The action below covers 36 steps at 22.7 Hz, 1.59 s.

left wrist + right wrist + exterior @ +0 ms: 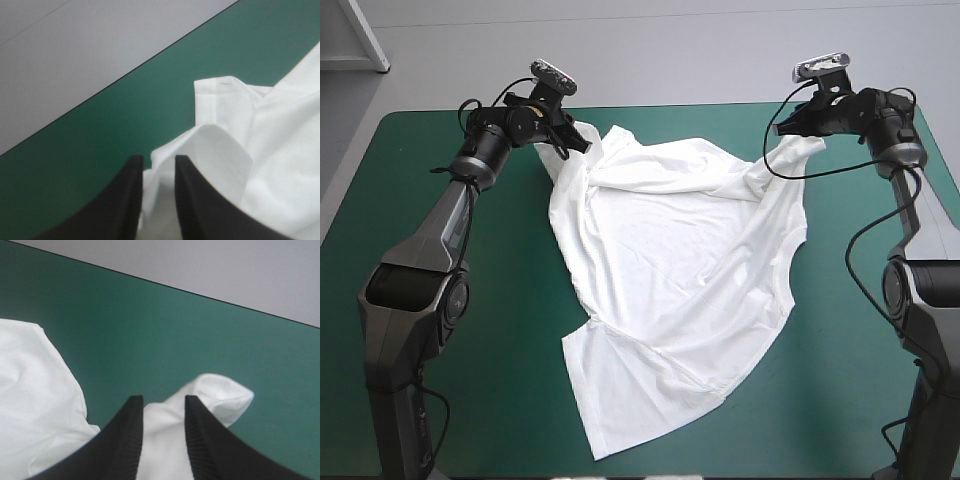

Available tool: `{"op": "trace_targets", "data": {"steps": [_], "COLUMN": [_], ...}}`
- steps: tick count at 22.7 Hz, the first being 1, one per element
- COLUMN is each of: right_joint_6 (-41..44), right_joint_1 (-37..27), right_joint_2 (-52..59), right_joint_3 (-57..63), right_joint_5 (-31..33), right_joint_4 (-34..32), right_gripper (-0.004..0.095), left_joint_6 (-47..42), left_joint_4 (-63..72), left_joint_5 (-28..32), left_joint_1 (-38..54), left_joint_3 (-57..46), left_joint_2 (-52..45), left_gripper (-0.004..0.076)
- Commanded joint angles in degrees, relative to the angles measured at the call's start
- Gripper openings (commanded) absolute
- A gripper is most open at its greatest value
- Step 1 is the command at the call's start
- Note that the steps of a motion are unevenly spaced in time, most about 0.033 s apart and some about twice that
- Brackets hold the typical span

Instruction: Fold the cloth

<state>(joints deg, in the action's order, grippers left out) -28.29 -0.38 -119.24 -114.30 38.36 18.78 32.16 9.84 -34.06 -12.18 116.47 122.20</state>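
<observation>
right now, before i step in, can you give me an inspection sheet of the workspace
surface: teal-green cover, lying flat, no marks seen
job's things: T-shirt, white, spread out and rumpled, not yet folded; its two far parts are being let go near the table's far edge
clutter: nothing seen
grippers: left end effector partly open and opening, with white cloth between its black fingers; right end effector the same, at the other far part
cables: nothing seen beyond the robot's own
surroundings: nothing seen
</observation>
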Motion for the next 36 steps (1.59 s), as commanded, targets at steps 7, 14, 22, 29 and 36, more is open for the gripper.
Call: {"op": "trace_targets", "data": {"steps": [7,14,22,29,36], "right_joint_6": [1.53,2.55,6.14,7.40,7.90], "right_joint_1": [-3.97,-3.97,-3.97,-3.97,-3.97], "right_joint_2": [13.77,25.21,38.01,42.14,42.14], "right_joint_3": [-2.75,-2.75,-2.63,-2.53,-2.53], "right_joint_5": [-1.20,7.20,18.28,25.32,25.22], "right_joint_4": [1.84,1.84,2.08,2.62,5.90], "right_gripper": [0.0470,0.0470,0.0468,0.0468,0.0468], "left_joint_6": [9.91,8.50,-1.15,-17.14,-18.62], "left_joint_4": [13.76,18.76,11.12,7.79,7.53], "left_joint_5": [-13.19,-39.54,-39.65,-31.81,-13.63], "left_joint_1": [-0.18,-4.08,-22.47,-41.14,-51.64], "left_joint_3": [2.25,2.25,-19.41,-50.34,-72.94], "left_joint_2": [-15.65,-20.78,-33.77,-51.35,-50.30], "left_gripper": [0.0356,0.0302,0.0295,0.0293,0.0294]}}
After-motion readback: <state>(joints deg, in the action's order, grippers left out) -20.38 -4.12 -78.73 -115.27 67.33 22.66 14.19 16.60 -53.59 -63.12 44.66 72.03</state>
